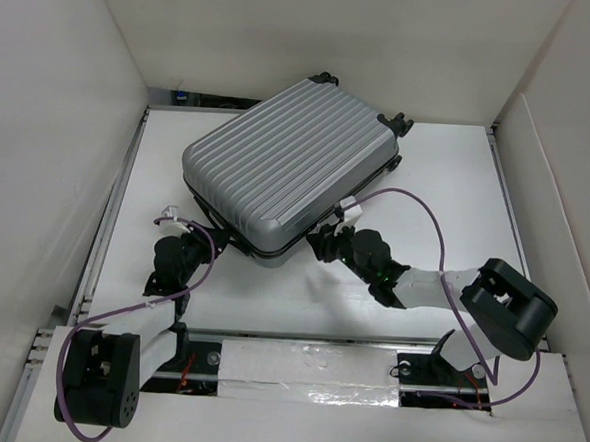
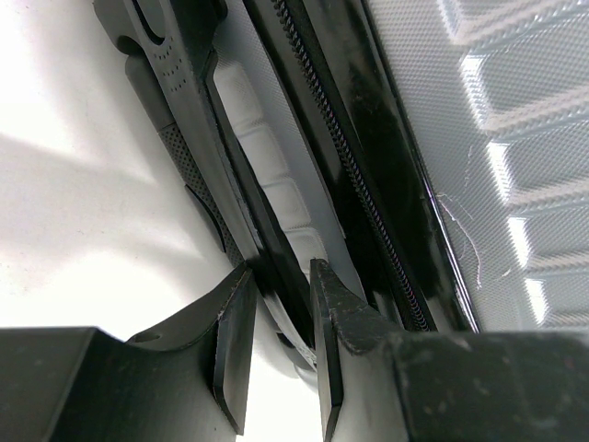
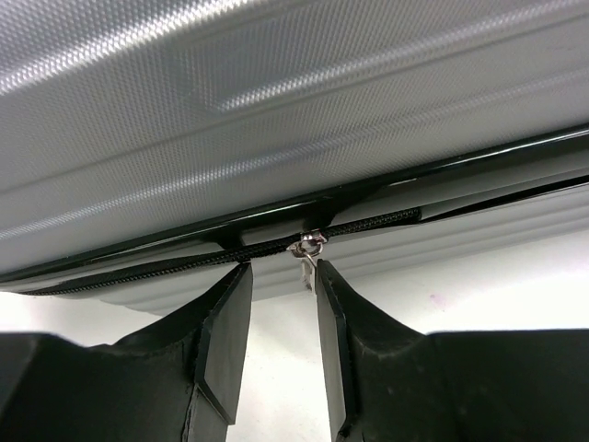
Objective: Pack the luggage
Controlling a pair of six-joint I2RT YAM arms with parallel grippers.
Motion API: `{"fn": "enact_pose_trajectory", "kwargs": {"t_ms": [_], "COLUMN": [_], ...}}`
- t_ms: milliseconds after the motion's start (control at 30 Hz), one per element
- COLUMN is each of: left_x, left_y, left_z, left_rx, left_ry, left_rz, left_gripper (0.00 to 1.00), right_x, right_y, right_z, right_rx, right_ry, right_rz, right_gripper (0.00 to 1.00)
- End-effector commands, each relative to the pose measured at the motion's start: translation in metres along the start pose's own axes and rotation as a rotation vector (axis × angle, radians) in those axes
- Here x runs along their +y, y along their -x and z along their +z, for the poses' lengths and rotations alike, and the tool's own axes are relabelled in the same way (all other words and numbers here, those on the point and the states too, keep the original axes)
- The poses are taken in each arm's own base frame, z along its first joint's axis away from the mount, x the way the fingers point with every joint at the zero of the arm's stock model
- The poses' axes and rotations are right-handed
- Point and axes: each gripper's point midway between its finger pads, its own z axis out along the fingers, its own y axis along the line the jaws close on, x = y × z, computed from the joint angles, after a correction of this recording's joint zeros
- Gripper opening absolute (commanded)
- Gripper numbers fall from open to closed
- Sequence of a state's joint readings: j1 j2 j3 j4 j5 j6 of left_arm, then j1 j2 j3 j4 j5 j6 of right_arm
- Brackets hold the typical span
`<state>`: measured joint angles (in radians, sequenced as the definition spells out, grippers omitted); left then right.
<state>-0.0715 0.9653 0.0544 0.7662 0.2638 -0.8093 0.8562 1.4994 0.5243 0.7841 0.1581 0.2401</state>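
Observation:
The luggage is a silver-grey ribbed hard-shell suitcase lying flat and closed on the white table, its black wheels at the far end. My left gripper is at its near left corner. In the left wrist view, my left gripper has its jaws narrowly apart, with the black side handle pinched between the tips. My right gripper is at the near edge. In the right wrist view, my right gripper is open just below the black zipper, and the metal zipper pull hangs against the right fingertip.
White walls enclose the table on the left, back and right. A purple cable loops over the table beside the right arm. The suitcase's zipper track runs close by my left fingers.

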Motion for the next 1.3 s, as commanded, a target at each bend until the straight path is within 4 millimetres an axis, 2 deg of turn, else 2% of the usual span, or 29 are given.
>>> {"fn": "enact_pose_trajectory", "kwargs": {"t_ms": [0,233,333,467,600,700,733,800,933,967,1067,1100,1167,1200,1267], "left_x": [-0.027,-0.028,-0.028,-0.027,-0.027,-0.029,-0.029,-0.031,-0.038,-0.042,-0.051,-0.056,-0.06,-0.064,-0.068], "left_y": [-0.03,-0.03,-0.029,-0.029,-0.031,-0.031,-0.032,-0.032,-0.029,-0.027,-0.021,-0.021,-0.02,-0.021,-0.024], "left_z": [-0.009,-0.01,-0.009,-0.009,-0.009,-0.009,-0.009,-0.009,-0.009,-0.009,-0.008,-0.008,-0.007,-0.007,-0.007], "left_rx": [0.141,0.139,0.136,0.138,0.141,0.143,0.147,0.147,0.14,0.134,0.119,0.117,0.111,0.113,0.12], "left_ry": [-0.174,-0.176,-0.175,-0.173,-0.176,-0.192,-0.193,-0.206,-0.235,-0.247,-0.278,-0.29,-0.299,-0.305,-0.317], "left_rz": [0.116,0.117,0.118,0.118,0.121,0.123,0.121,0.122,0.114,0.114,0.101,0.1,0.099,0.101,0.104], "left_gripper": [0.0,0.0,0.0,0.0,0.0,0.0,0.0,0.0,0.0,0.0,0.0,0.0,0.0,0.0,0.0], "right_x": [0.009,-0.017,-0.016,-0.01,-0.007,0.002,0.011,0.018,0.056,0.077,0.108,0.129,0.144,0.17,0.184], "right_y": [0.019,0.03,0.034,0.039,0.038,0.042,0.04,0.035,-0.001,-0.019,-0.056,-0.072,-0.095,-0.093,-0.109], "right_z": [0.003,0.011,0.016,0.021,0.018,0.012,0.008,0.005,-0.004,-0.011,-0.024,-0.033,-0.043,-0.048,-0.052], "right_rx": [-0.063,-0.108,-0.118,-0.149,-0.17,-0.197,-0.194,-0.173,-0.043,0.018,0.134,0.174,0.258,0.255,0.306], "right_ry": [0.019,-0.141,-0.143,-0.111,-0.087,-0.063,-0.044,-0.04,0.026,0.064,0.095,0.128,0.132,0.173,0.184], "right_rz": [0.011,0.013,0.003,0.009,0.028,0.04,0.039,0.034,0.029,0.013,-0.012,-0.039,-0.084,-0.095,-0.136], "right_gripper": [0.4,0.38,0.36,0.23,0.05,0.0,0.0,0.0,0.0,0.0,0.0,0.0,0.0,0.0,0.0]}}
